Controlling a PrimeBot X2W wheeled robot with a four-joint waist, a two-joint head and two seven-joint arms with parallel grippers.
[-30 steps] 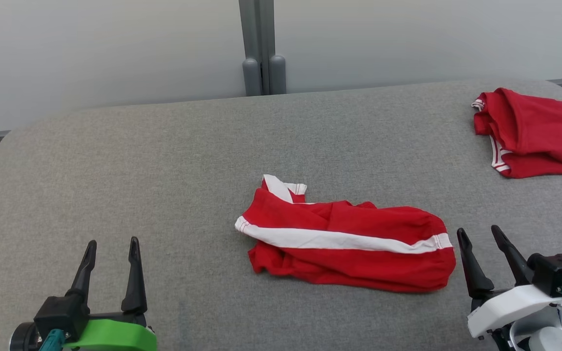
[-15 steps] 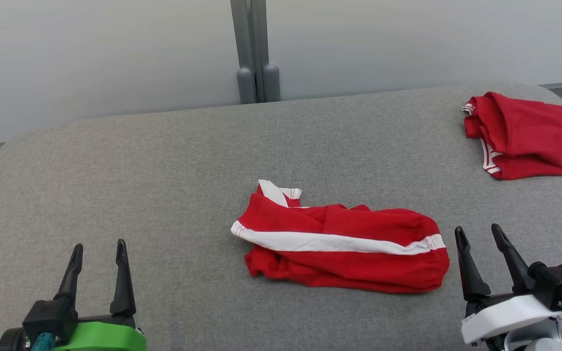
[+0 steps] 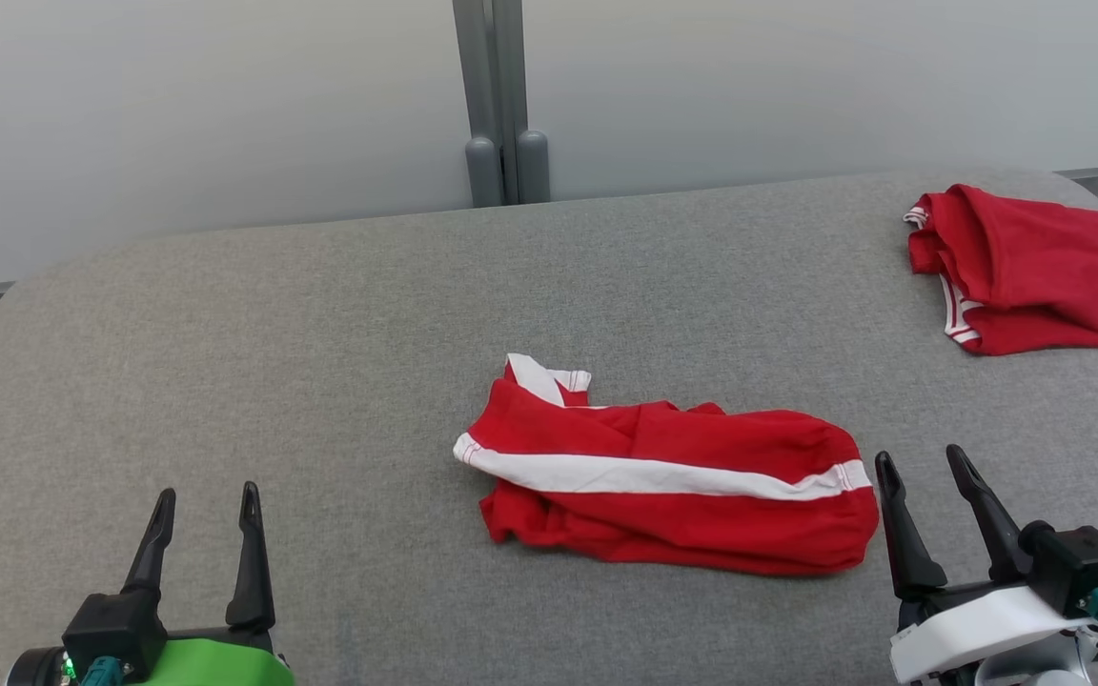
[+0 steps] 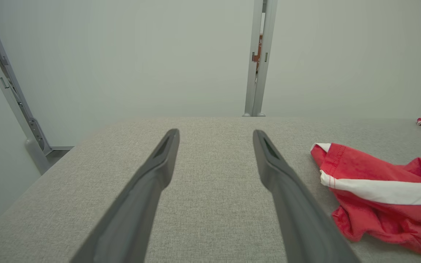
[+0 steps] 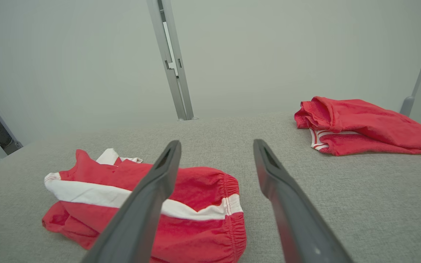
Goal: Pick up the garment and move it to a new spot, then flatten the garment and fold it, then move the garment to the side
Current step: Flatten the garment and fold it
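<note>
The garment, red shorts with a white side stripe, lies crumpled in the middle of the grey table. It also appears at the right in the left wrist view and low left in the right wrist view. My left gripper stands open at the lower left, well apart from the garment, nothing between its fingers. My right gripper is open just right of the garment's elastic waistband end, not touching it.
A second red garment with thin white stripes lies folded at the table's far right corner. Behind the table stands a pale wall with a grey post. The table's left edge curves down beside a metal frame.
The head view has shifted slightly. Both grippers sit a little lower in it than a second ago, and the right one has drawn closer to the garment. The garment lies unchanged.
</note>
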